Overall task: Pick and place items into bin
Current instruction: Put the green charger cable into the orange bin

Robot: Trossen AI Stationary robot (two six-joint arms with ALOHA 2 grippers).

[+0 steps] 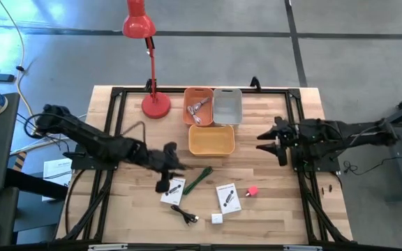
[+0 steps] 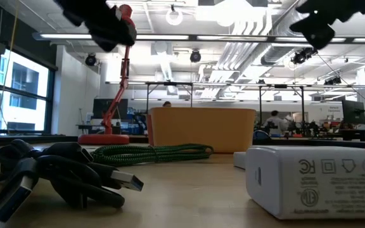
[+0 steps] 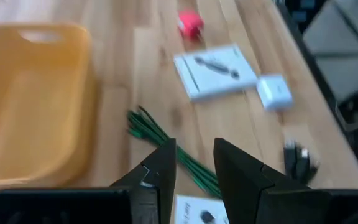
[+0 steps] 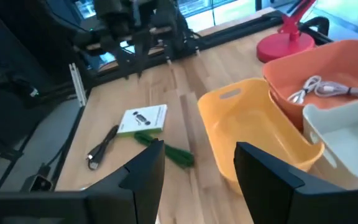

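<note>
My left gripper (image 1: 176, 166) is only slightly open and hovers above the table beside the green strip (image 1: 197, 179), which lies flat. In the left wrist view the fingers (image 3: 194, 165) frame the strip (image 3: 160, 140). One white card (image 1: 173, 189) lies just near of the gripper, the other (image 1: 227, 197) beside the red-pink cube (image 1: 252, 190). The black cable (image 1: 185, 215) and white block (image 1: 217, 219) lie by the near edge. White cables (image 1: 198, 106) rest in the orange-red bin. My right gripper (image 1: 262, 139) is open, raised right of the yellow bin (image 1: 211, 150).
Three bins stand together at the far middle: orange-red (image 1: 187, 115), grey (image 1: 227, 115) and yellow. A red desk lamp (image 1: 156, 104) stands left of them. A black metal frame (image 1: 117, 94) runs around the table's sides. Bare wood lies between the cube and the right arm.
</note>
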